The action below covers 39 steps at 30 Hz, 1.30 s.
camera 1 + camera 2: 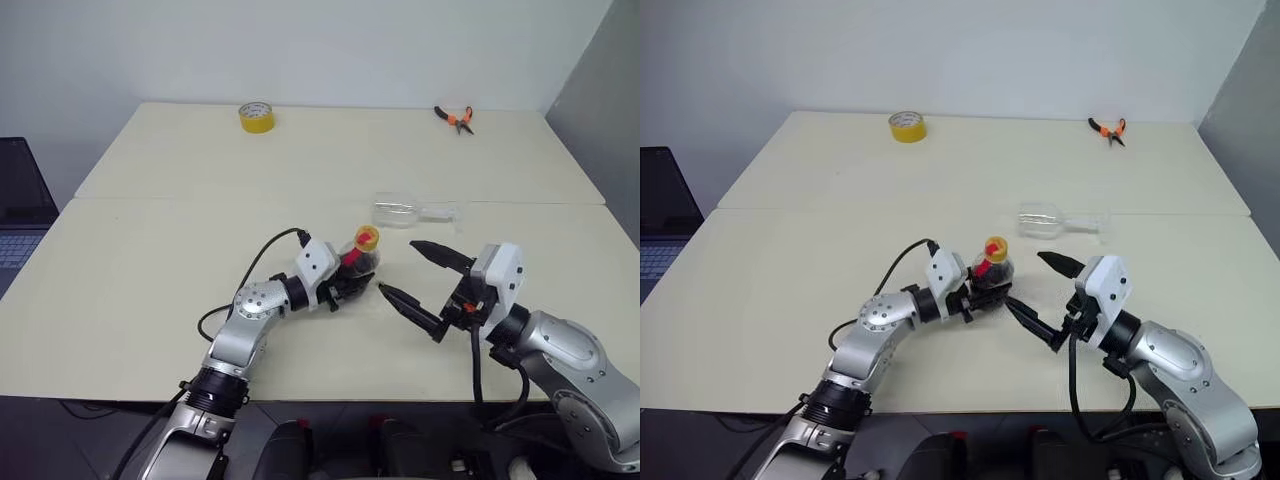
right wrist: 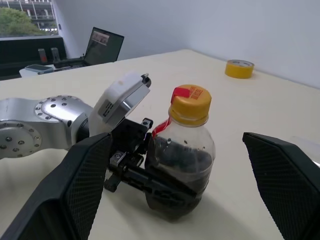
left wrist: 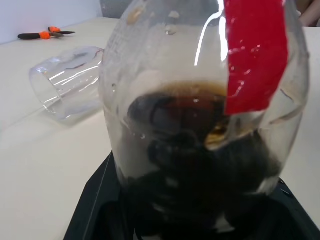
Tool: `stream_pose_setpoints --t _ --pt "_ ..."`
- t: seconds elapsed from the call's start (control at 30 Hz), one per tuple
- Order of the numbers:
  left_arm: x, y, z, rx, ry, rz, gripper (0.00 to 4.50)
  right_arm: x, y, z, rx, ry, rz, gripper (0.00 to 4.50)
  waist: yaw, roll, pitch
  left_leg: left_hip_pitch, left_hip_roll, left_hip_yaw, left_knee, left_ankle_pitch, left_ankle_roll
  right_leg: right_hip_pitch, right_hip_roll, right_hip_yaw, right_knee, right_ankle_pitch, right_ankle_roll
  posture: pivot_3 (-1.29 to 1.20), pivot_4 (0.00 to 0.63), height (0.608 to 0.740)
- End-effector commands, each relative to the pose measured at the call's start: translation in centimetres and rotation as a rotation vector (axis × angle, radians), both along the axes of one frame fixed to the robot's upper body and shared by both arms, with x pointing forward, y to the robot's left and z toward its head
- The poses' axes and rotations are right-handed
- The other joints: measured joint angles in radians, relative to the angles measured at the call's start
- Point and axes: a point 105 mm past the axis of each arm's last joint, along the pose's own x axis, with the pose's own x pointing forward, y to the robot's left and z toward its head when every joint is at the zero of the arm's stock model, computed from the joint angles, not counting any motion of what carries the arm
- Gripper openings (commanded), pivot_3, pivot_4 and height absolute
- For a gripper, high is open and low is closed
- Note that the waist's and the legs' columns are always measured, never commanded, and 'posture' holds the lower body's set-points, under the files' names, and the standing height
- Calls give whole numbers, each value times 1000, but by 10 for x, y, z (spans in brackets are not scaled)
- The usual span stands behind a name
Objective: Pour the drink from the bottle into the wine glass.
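Note:
The bottle (image 1: 361, 257), small and clear with a yellow cap (image 2: 190, 104) and a red neck label, is held about upright above the table's front middle. The dark drink (image 3: 190, 170) fills its lower part. My left gripper (image 1: 352, 282) is shut on the bottle's belly, reaching in from the left. My right gripper (image 1: 397, 266) is open just to the right of the bottle, one finger (image 2: 82, 185) on each side of it in the right wrist view, not touching. The wine glass (image 1: 412, 212) lies on its side on the table behind the bottle, empty.
A yellow tape roll (image 1: 256, 117) sits at the far left of the table (image 1: 150, 260), and orange-handled pliers (image 1: 455, 118) at the far right. A laptop (image 1: 20, 200) stands off the left edge. A black cable loops beside my left arm.

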Motion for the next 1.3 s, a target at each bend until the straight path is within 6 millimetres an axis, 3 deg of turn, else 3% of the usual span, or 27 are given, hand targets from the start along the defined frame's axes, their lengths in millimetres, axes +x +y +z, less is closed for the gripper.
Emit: stream_pose_setpoints --t 0.03,0.27,0.63,0.73,0.97,1.3 --pt "-10 -21 17 -21 -61 -113 1922 3 10 14 84 -23 -3 4500 0 0 0 0 0 0 0 0 0 0 0 0 0 0 0 0 150 740" --pt "-16 -28 14 -4 -69 -166 1922 18 13 16 102 -5 -41 4500 0 0 0 0 0 0 0 0 0 0 0 0 -1 0 0 0 150 740" --pt "-17 -30 13 -4 -70 -169 1820 16 13 8 67 31 -28 4500 0 0 0 0 0 0 0 0 0 0 0 0 -1 0 0 0 150 740" --pt "-17 -30 13 -3 -71 -169 1819 17 13 8 65 36 -32 3867 0 0 0 0 0 0 0 0 0 0 0 0 -1 0 0 0 150 740" --pt "-18 -29 12 0 -73 -167 1818 19 12 11 66 33 -44 1371 0 0 0 0 0 0 0 0 0 0 0 0 -1 0 0 0 150 740" --pt "-20 -26 15 -1 -69 -173 1375 23 -1 12 -8 -3 55 1248 0 0 0 0 0 0 0 0 0 0 0 0 -1 0 0 0 150 740"
